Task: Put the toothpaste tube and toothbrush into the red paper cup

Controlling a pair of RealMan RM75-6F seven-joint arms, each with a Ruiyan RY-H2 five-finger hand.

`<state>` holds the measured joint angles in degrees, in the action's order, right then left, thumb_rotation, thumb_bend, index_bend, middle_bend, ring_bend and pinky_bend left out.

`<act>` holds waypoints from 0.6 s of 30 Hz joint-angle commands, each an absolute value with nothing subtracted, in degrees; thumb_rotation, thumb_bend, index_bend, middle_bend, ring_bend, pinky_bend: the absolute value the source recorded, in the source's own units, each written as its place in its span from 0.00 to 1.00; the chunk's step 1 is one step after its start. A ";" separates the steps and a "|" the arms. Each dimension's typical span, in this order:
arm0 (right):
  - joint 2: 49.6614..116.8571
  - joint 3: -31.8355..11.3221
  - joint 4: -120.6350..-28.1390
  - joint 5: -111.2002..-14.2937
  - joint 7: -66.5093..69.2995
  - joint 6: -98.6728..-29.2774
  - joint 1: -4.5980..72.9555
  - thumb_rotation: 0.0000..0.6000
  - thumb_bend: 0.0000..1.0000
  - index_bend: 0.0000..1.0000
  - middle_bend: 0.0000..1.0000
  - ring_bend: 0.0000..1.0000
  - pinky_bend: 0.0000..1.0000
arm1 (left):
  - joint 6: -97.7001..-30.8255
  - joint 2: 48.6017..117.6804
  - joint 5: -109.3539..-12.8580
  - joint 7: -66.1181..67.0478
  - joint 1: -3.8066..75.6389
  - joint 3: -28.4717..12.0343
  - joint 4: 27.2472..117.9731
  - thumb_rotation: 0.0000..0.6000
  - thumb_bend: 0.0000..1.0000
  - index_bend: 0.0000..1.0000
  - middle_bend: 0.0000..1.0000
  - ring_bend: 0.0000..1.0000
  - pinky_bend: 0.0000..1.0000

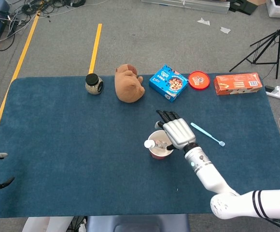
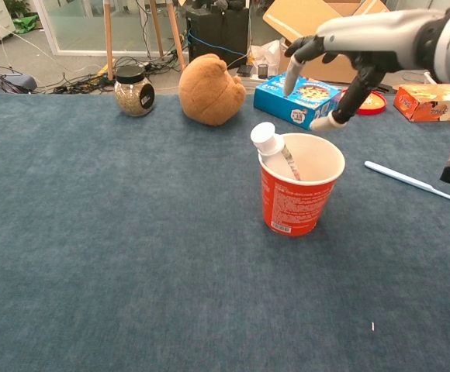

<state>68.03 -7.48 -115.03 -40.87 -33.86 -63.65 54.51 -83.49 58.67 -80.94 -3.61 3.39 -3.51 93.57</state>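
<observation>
Head view shows the toothpaste tube (image 1: 151, 143) already standing in the red paper cup (image 1: 159, 145); the right hand (image 1: 177, 133) hangs above the cup's rim, fingers apart, holding nothing — the toothbrush (image 1: 207, 134) lies flat just beyond it, running diagonally away from the cup.

A robotics lab or workshop: a blue-covered table (image 1: 58, 145) stands on grey floor marked with yellow tape (image 1: 95, 47), cable tangles (image 1: 38, 7) at upper left, a tripod (image 1: 265, 43) at upper right, cardboard boxes (image 2: 326, 27) behind.
</observation>
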 commanded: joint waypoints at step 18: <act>67.57 -6.96 -104.04 -40.95 -26.68 -67.43 43.07 1.00 0.12 0.20 0.00 0.00 0.10 | -83.23 59.07 -81.18 -2.44 3.57 -3.24 93.91 1.00 0.00 0.29 0.36 0.26 0.31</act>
<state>66.74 -6.42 -105.50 -43.26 -27.09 -68.98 43.53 -83.23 59.07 -81.17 -2.45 3.57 -3.24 93.91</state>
